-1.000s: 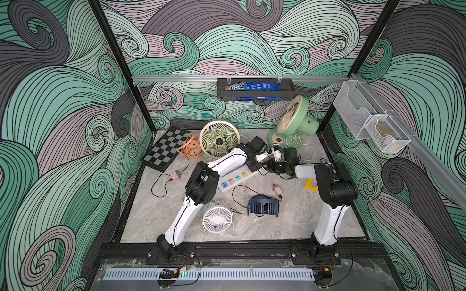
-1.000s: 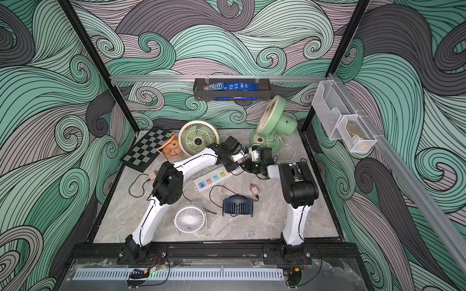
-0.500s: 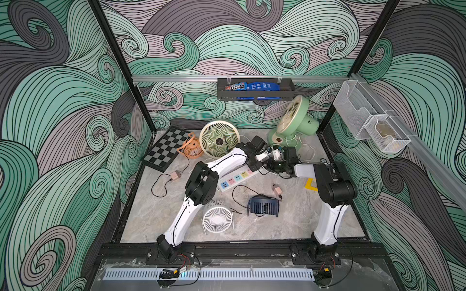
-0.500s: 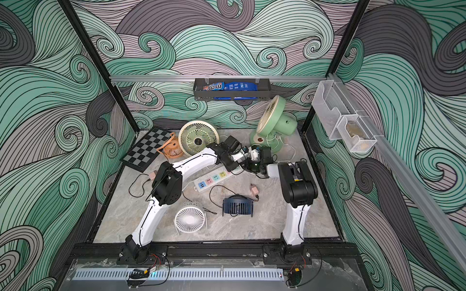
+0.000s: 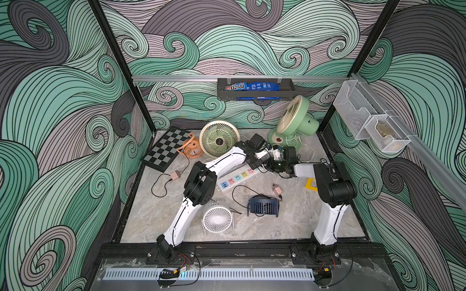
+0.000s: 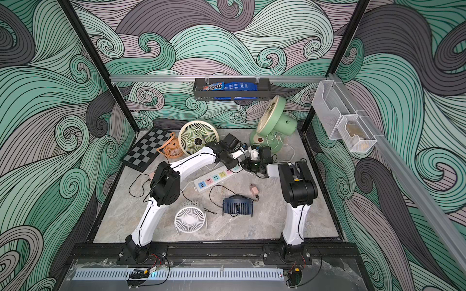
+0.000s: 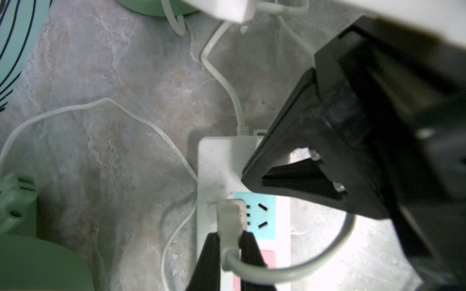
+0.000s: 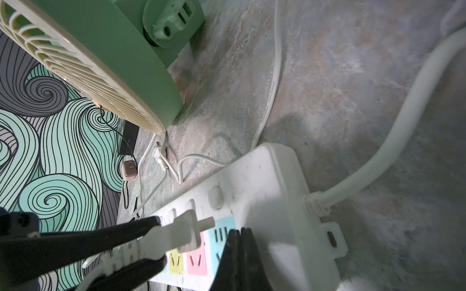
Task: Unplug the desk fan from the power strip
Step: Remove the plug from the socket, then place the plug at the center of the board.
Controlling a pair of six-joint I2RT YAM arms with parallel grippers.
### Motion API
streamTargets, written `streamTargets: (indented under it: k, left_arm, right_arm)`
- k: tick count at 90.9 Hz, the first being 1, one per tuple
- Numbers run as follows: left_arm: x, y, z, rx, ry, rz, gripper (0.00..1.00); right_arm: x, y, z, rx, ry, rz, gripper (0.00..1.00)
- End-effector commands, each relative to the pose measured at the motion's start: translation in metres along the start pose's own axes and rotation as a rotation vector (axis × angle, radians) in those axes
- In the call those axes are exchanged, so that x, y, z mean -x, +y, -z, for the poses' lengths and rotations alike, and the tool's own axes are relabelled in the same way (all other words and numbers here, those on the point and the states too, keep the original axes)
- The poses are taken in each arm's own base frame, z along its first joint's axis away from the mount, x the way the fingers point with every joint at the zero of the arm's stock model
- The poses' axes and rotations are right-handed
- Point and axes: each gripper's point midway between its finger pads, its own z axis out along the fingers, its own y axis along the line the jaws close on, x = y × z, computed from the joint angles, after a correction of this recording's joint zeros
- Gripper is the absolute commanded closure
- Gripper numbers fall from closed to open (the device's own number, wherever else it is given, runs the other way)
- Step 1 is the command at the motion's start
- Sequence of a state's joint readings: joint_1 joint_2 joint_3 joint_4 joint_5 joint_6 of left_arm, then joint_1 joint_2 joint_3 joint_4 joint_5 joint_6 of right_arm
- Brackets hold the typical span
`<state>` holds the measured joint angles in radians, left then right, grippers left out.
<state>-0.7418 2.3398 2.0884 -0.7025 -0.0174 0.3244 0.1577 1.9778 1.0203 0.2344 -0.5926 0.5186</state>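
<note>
While its casing is white, the power strip (image 8: 264,176) has pastel sockets.

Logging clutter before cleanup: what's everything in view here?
power strip: one, white, pastel sockets, mid-table
plug: one, white, prongs clear of strip
desk fan: one, green, back right
cream fan: one, back centre
orange fan: one, beside chessboard
white fan: one, front
navy fan: one, front
chessboard: one, black-grey, back left
adapters: two, pink, on table
wall shelf: one, black, holds candy packets
left gripper: shut on plug
right gripper: shut, over strip
</note>
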Motion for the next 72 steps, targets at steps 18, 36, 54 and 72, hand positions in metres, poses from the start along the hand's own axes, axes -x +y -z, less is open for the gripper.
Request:
streamTargets:
  k: [18,36,54,72]
  left_arm:
    - [0.022,-0.005,0.023,-0.043,-0.073,0.018,1.00]
    - [0.038,-0.008,0.032,-0.076,-0.119,0.026,1.00]
    - [0.060,-0.014,0.036,-0.118,-0.150,0.044,1.00]
    - [0.080,-0.029,0.028,-0.140,-0.179,0.025,1.00]
  right_arm:
    - [0.010,0.016,0.012,-0.004,0.011,-0.011,0.96]
    - [0.061,0.055,0.059,0.053,-0.121,0.052,0.95]
    - [0.099,0.059,0.126,0.000,-0.283,0.074,0.92]
    - [0.107,0.062,0.175,-0.060,-0.388,0.095,0.92]
